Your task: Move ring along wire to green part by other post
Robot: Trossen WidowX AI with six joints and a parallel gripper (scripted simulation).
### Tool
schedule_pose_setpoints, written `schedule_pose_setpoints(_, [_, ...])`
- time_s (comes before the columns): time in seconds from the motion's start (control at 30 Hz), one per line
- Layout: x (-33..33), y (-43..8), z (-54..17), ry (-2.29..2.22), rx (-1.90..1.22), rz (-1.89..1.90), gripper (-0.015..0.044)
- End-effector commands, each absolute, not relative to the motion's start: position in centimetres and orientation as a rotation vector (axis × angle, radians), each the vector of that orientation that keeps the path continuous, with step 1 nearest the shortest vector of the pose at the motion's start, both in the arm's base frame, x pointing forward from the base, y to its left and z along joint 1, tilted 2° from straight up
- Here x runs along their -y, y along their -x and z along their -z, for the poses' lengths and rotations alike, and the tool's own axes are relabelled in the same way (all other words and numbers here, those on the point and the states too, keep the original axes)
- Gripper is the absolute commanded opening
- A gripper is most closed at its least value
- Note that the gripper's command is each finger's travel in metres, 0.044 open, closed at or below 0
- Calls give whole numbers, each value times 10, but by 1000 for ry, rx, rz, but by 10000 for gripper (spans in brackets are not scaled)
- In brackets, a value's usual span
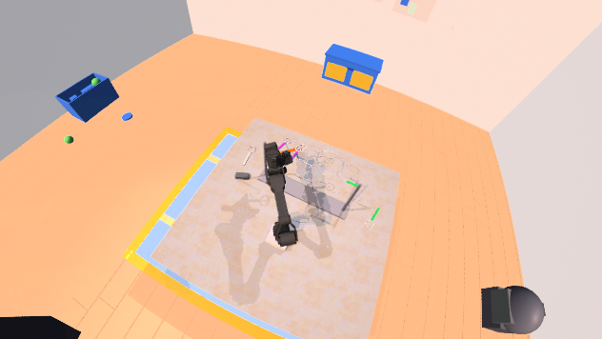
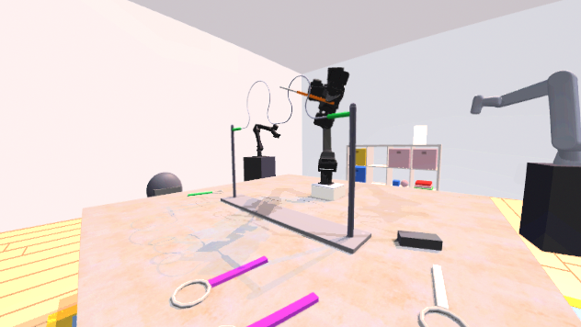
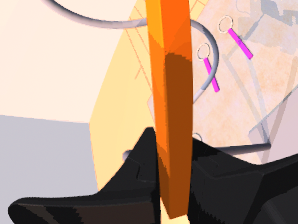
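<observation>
The gripper [image 1: 285, 153] [image 2: 323, 97] [image 3: 157, 133] is clamping the orange handle [image 1: 289, 151] [image 2: 308, 95] [image 3: 172, 75] between its fingers. The handle is sloping in the exterior view, its ring [image 1: 300, 148] [image 2: 288, 89] extending toward the middle hump of the wire [image 2: 269, 103] [image 3: 217, 55]. The ring is appearing nearly edge-on there; whether the wire is passing through it, or anything is touching the grey part, cannot fairly be certified from these views. The near green part [image 2: 338, 115] is projecting from the near post [image 1: 266, 164] [image 2: 352, 174] [image 3: 245, 148], below the handle. The far green part [image 1: 352, 183] [image 2: 236, 129] is projecting from the far post [image 1: 351, 197] [image 2: 233, 163], well apart from the ring. A black block [image 1: 242, 175] [image 2: 419, 241] is lying near the base board [image 1: 314, 195] [image 2: 294, 220].
</observation>
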State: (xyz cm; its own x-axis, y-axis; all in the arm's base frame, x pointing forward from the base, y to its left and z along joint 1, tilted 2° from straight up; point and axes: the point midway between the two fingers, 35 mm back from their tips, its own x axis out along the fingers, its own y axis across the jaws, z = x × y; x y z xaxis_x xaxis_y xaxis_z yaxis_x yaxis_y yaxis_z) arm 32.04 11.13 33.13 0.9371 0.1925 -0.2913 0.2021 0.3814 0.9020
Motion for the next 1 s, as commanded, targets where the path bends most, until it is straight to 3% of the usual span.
schedule_pose_setpoints(0.0, [-109, -320, -330, -1110, -384, 27, -150])
schedule_pose_setpoints(0.97, [-82, -314, -299, -538, -458, 207, -150])
